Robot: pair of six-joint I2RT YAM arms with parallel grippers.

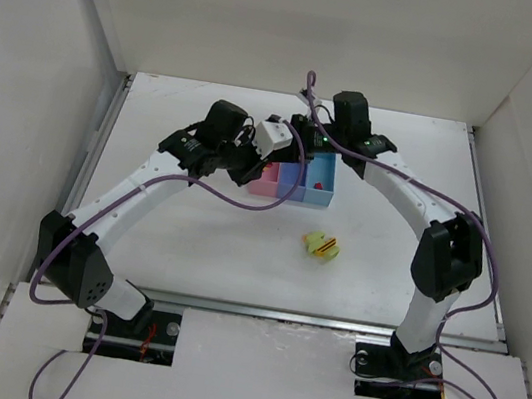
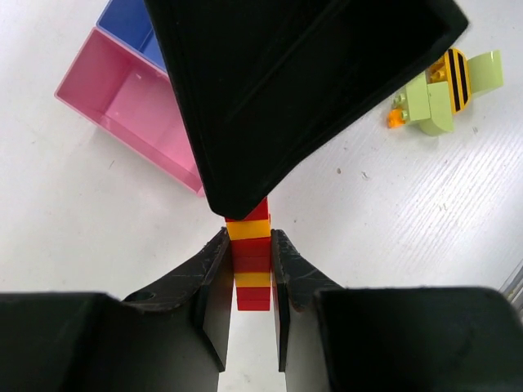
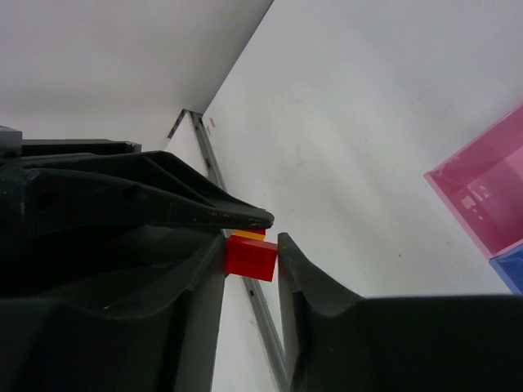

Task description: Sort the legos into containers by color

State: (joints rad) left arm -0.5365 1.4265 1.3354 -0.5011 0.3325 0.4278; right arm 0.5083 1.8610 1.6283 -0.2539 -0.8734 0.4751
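Left tool [image 2: 250, 263] clamped tight on red-and-yellow striped stack of plastic lego bricks [image 2: 248, 230]; right tool [image 3: 252, 255] closed onto the stack's red end brick.

lime lego clump [image 1: 320, 246] near joined bins [image 1: 317, 203]

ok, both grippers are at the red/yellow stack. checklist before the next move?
1. Left gripper shut on red-and-yellow stack: ok.
2. Right gripper closed on the red end brick: ok.
3. Stack over a bin: not ok; left wrist view shows it beside the pink bin, over table.
4. Bin for red: a red piece seems to lie in the light blue bin: ok.
5. Green clump loose on table, clear of both grippers: ok.
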